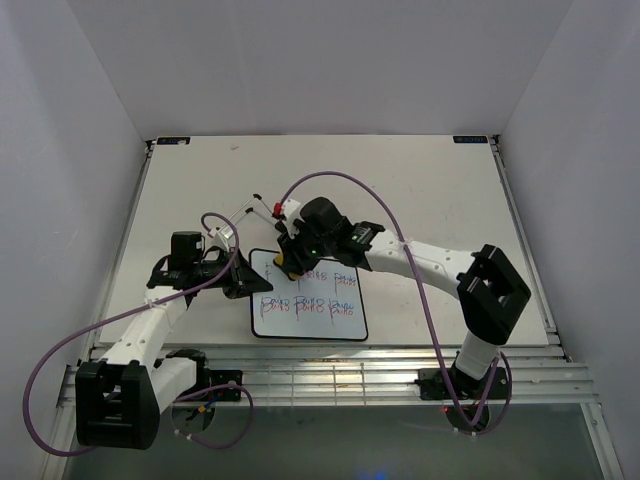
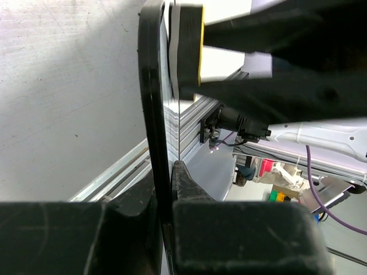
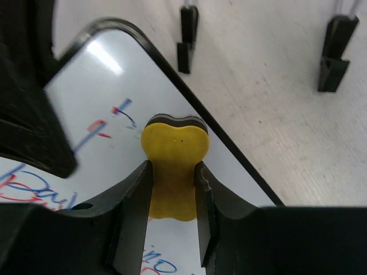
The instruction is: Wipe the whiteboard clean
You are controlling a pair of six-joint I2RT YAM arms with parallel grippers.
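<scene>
1. Nearest me, the left gripper (image 1: 238,277) has its jaws drawn narrow on the left rim of the whiteboard (image 1: 310,327). In the left wrist view the black frame runs straight up between the two fingers (image 2: 186,189), so it is pinching the board's edge.
2. The whiteboard is held up off the table (image 1: 430,190), about midway between the two arms. Red-and-blue handwriting (image 1: 305,305) fills the lower row and part of the upper one, so I judge most of the wiping is not yet done.
3. Further in, the right gripper (image 1: 293,262) points down over the board's far-left corner. Its jaws are clamped on the waist of a yellow eraser (image 3: 174,140), whose dark pad faces the glossy surface just inside the frame, beside a few faint strokes.
4. Beyond the board, two small black pieces (image 3: 186,34) stand on the table; I cannot tell what they are.
5. What could go wrong, as I see it:
   - The eraser sits right by the rim, so a stroke outward could ride over the frame and off the board.
   - Hard pressure at that corner could slide or twist the board against the thin edge pinch.
   - A sweep toward the near-left rows brings the two grippers close enough to knock together.
   - The eraser could rotate in the jaws.
</scene>
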